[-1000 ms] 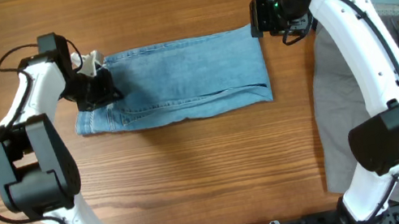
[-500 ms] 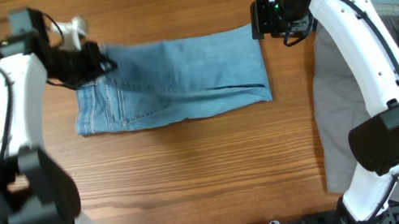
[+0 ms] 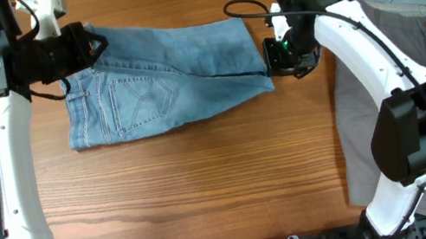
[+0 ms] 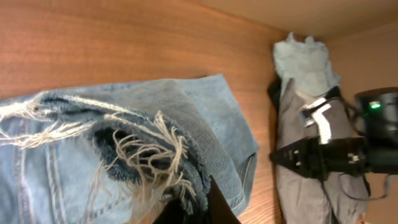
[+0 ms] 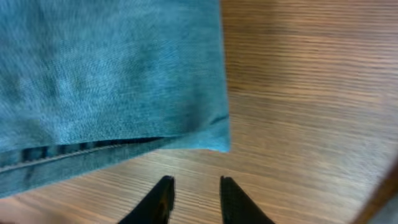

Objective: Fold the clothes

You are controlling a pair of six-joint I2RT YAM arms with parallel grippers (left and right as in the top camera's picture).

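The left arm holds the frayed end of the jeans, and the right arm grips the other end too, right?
Not quite. The right wrist view shows the right gripper open over the table, beside the jeans, gripping nothing. The left gripper does hold the frayed end.

Frayed denim jeans [image 3: 161,76], grained wooden table [image 3: 208,191].

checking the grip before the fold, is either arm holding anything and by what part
Left gripper pinches the jeans by their frayed leg hems; right gripper holds nothing.
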